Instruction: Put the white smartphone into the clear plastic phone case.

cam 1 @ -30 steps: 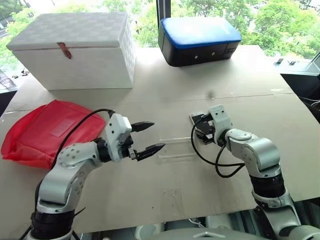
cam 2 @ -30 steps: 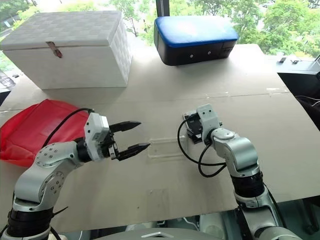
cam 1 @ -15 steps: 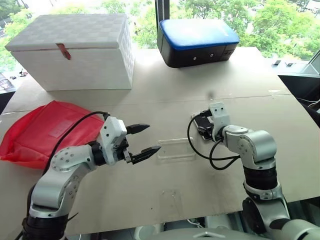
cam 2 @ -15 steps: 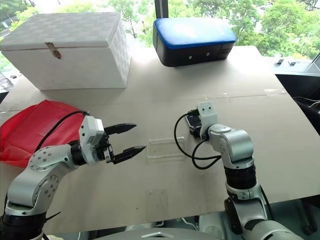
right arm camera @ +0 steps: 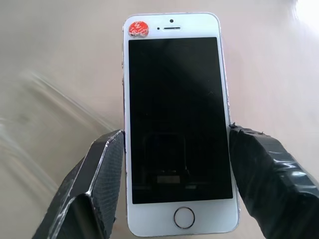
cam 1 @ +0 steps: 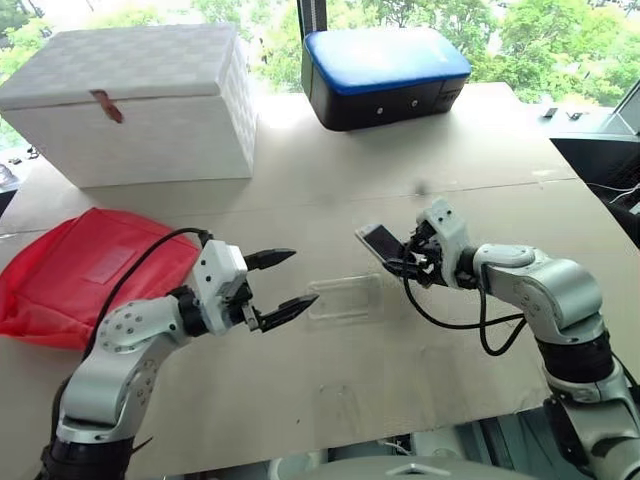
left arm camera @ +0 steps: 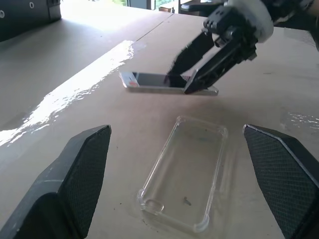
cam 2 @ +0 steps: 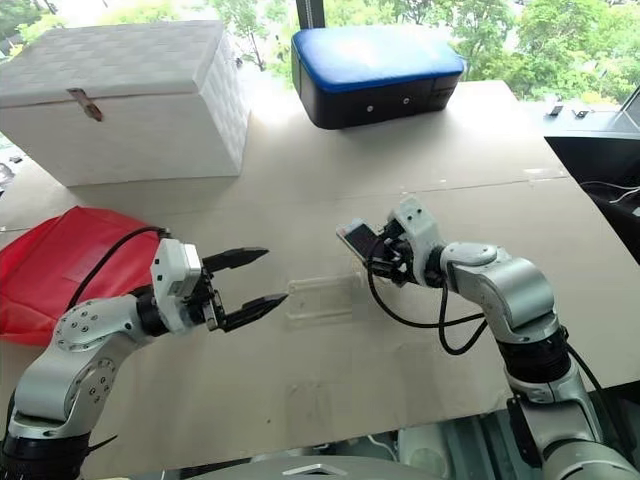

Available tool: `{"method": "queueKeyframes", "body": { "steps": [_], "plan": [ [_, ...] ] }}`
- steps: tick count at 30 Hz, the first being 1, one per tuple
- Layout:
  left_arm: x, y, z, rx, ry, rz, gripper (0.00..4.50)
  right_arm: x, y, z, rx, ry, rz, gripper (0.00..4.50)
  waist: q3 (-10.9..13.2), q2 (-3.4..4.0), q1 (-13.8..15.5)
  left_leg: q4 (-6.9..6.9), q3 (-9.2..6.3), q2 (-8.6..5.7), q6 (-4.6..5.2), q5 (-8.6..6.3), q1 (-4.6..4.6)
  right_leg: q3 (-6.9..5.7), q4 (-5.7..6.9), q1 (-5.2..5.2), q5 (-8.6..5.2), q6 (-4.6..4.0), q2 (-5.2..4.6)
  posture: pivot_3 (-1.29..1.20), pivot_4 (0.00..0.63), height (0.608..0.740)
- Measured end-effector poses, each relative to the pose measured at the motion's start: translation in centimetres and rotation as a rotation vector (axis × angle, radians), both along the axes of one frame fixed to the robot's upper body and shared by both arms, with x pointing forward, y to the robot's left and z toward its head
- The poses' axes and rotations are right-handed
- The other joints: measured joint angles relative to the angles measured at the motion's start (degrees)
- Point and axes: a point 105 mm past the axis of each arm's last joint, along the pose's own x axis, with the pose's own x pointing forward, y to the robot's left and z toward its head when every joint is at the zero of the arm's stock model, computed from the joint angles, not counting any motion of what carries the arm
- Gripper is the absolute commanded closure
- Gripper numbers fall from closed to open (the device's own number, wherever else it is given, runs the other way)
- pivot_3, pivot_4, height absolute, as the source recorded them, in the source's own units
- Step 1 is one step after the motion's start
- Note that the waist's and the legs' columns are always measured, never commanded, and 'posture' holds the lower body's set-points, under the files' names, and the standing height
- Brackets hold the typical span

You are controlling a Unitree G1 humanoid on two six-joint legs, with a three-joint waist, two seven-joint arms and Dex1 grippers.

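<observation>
While the right hand (right arm camera: 172,164) pinches the white smartphone (right arm camera: 177,119) by its long edges, the left hand (cam 1: 283,283) hangs spread.

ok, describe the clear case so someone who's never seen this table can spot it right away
On the tan table, look between the two grippers, nearer the robot than the white box and the blue-topped case. The clear plastic phone case lies flat there, just ahead of the left gripper. It is see-through with a raised rim, whereas the white smartphone beside it is opaque and dark-screened.

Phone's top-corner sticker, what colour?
Red-orange, on the white smartphone; the right wrist view shows it best.
</observation>
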Motion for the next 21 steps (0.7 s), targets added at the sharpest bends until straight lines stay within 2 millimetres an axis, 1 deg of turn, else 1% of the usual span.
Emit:
{"method": "queueKeyframes", "body": {
  "steps": [2,4,5,7,9,10,12,14,17,21],
  "plan": [
    [-0.1,0.2,-0.4,0.01,0.004,0.003,0.16,-0.2,1.1,1.4,0.014,-0.045,0.081,1.74,0.0,-0.01,-0.3,0.0,0.07,0.0,0.0,0.0,0.0,0.06,-0.02,-0.01,0.0,0.0,-0.01,0.0,0.15,0.734],
    [-0.3,0.3,-0.7,0.013,0.008,0.002,0.16,-0.5,2.0,1.9,-0.011,-0.08,0.157,1.74,-0.01,-0.04,-0.25,0.01,0.12,-0.01,-0.01,0.0,0.0,0.07,-0.07,-0.03,0.0,0.0,-0.07,0.0,0.15,0.734],
    [-0.4,0.3,-0.8,0.014,0.011,0.003,0.16,-0.7,2.4,1.6,-0.029,-0.084,0.188,1.74,0.0,-0.04,-0.17,0.01,0.13,-0.03,-0.01,0.0,-0.01,0.06,-0.09,-0.03,0.0,0.0,-0.1,0.0,0.15,0.734],
    [-0.8,0.6,-1.2,0.02,0.02,0.007,0.16,-1.6,3.1,0.2,-0.127,-0.093,0.302,1.74,0.01,-0.04,-0.04,0.01,0.15,-0.06,0.0,-0.01,-0.01,0.05,-0.13,-0.04,0.0,0.01,-0.18,0.0,0.15,0.734],
    [-1.1,1.2,-1.8,0.031,0.036,0.023,0.16,-2.9,3.5,-2.0,-0.25,-0.11,0.446,1.74,0.06,-0.06,-0.07,0.03,0.18,-0.07,0.01,-0.02,-0.02,0.05,-0.14,-0.05,0.01,0.01,-0.21,0.0,0.15,0.734],
    [-1.1,1.2,-1.8,0.032,0.037,0.025,0.16,-3.0,3.5,-2.2,-0.26,-0.11,0.458,1.74,0.06,-0.06,-0.1,0.03,0.19,-0.06,0.01,-0.02,-0.02,0.06,-0.13,-0.05,0.01,0.02,-0.2,0.0,0.15,0.734],
    [-1.9,2.1,-2.5,0.036,0.055,0.033,0.16,-3.2,3.4,-3.4,-0.374,-0.163,0.573,1.74,0.08,-0.07,-0.38,0.04,0.25,-0.02,0.01,-0.01,0.0,0.06,-0.13,-0.09,0.0,0.02,-0.19,0.0,0.15,0.734],
    [-2.5,2.5,-3.2,0.042,0.082,0.035,0.16,-2.9,3.2,-4.0,-0.413,-0.177,0.602,1.74,0.1,-0.09,-0.35,0.04,0.24,0.01,0.0,-0.01,0.01,0.03,-0.12,-0.09,0.0,0.02,-0.19,0.0,0.15,0.734],
    [-3.1,3.2,-3.9,0.057,0.101,0.041,0.16,-2.5,3.3,-3.9,-0.456,-0.21,0.641,1.74,0.1,-0.08,-0.28,0.04,0.23,0.04,0.0,-0.01,0.02,0.0,-0.1,-0.11,0.0,0.0,-0.18,0.0,0.15,0.734],
    [-3.2,3.7,-4.0,0.062,0.096,0.054,0.16,-2.2,3.5,-3.9,-0.509,-0.243,0.68,1.74,0.07,-0.13,-0.07,0.07,0.21,0.03,-0.01,-0.01,0.02,-0.04,-0.1,-0.09,-0.01,-0.03,-0.29,0.0,0.15,0.734]
  ]
}}
